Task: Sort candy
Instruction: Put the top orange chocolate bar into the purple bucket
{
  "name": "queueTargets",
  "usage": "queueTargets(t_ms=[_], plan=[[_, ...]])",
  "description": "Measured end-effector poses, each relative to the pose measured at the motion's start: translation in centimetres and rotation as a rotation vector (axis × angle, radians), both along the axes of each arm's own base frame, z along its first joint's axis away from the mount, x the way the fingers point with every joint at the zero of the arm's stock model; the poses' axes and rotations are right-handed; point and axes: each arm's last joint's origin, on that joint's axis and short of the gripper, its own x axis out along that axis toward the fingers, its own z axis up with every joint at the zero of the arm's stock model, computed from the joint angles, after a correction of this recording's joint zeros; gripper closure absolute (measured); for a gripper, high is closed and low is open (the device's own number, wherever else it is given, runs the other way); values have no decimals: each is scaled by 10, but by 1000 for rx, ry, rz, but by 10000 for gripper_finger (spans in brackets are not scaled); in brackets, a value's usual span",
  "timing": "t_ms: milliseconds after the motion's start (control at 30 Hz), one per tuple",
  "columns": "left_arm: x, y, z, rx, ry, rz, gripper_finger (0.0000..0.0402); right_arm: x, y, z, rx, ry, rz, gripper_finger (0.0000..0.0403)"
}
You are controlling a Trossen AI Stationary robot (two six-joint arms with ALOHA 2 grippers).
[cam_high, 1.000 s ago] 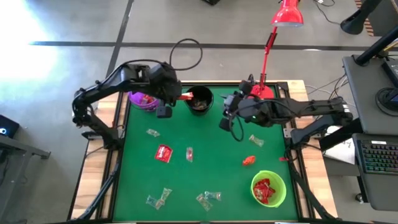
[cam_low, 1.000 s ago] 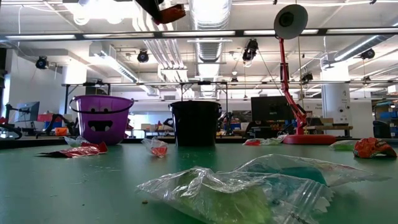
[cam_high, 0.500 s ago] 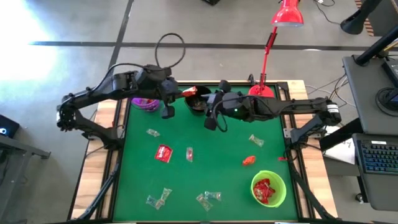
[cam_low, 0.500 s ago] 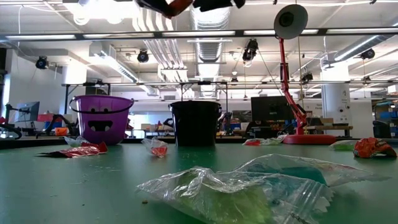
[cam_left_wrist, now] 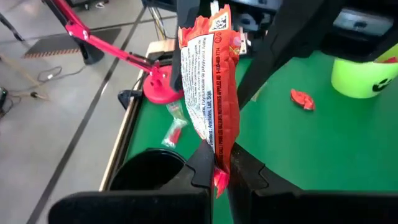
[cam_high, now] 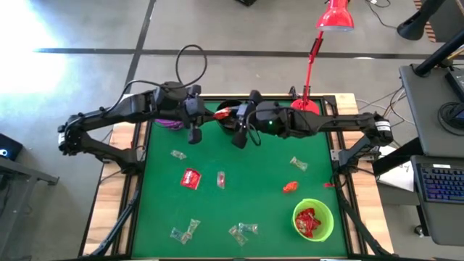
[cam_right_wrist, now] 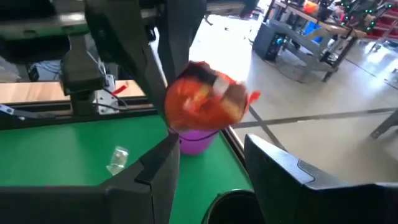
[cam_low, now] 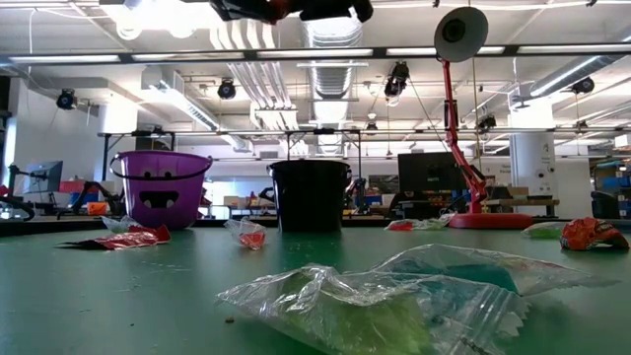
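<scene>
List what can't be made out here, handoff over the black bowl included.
- Black bowl contents: high view, both arms cover it; low view shows only its wall.
- Purple bowl contents: high view, left arm covers it.
- Red candy in left claw: blurred in right wrist view; whether right claw touches it is unclear.

Glossy wrappers on a matt bench

The candy [cam_left_wrist: 208,93] wore shiny printed foil; the bench [cam_high: 246,188] looked matt green, felt-like, edged in pale wood.

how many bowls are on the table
3. The purple bowl sits at the far left, partly under the left arm; the black bowl is at the far middle, below both grippers; the green bowl is at the near right, with red candy inside.
</scene>
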Motion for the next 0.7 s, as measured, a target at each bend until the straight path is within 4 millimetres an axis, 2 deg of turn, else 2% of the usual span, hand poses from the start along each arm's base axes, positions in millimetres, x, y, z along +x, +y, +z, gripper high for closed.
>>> queueTargets(t_ms=[333,467,700], plan=[[8,2,-4,2,1,-25,401,0,1,1,12,-8,17,229],[6,6,-4,22,8,15,401,-1,1,0,13,4,16,229],[-22,20,-4,75,130,224,401,-4,1,-2,20,44,10,229]])
